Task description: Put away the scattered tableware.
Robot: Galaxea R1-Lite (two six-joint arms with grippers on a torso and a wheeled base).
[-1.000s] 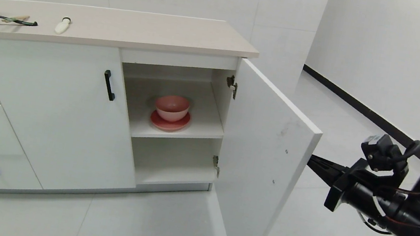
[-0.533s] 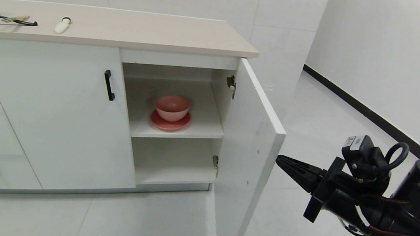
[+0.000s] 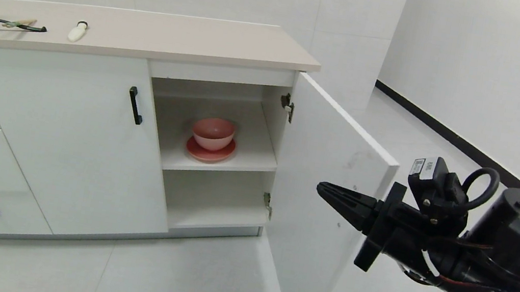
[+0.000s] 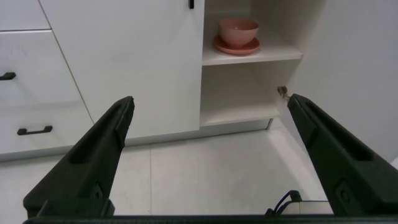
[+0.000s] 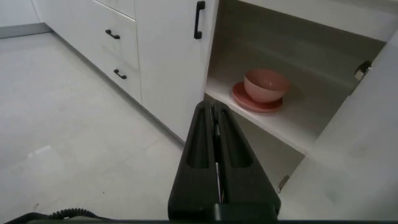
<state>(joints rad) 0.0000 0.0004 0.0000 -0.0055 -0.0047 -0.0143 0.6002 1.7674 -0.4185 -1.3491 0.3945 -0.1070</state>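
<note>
Pressing together, the jaws of the right gripper [image 3: 321,188] point at the open cabinet door [image 3: 322,140]; the left gripper [image 4: 209,99] holds its jaws wide apart. A glancing shove might slip off the door's edge or slam it, jolting the pink bowl [image 3: 213,131] stacked on its plate [image 3: 198,151] on the upper shelf [image 3: 250,161].

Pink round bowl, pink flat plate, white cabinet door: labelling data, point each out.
Pink round bowl [image 3: 211,141], head view, side wall.
Pink flat plate [image 3: 209,157], head view, front rim.
White cabinet door [image 3: 322,140], head view, inner face.

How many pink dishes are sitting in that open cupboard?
2: a pink bowl stacked on a pink plate, both on the upper shelf. More could be hidden behind the closed door beside it.
</note>
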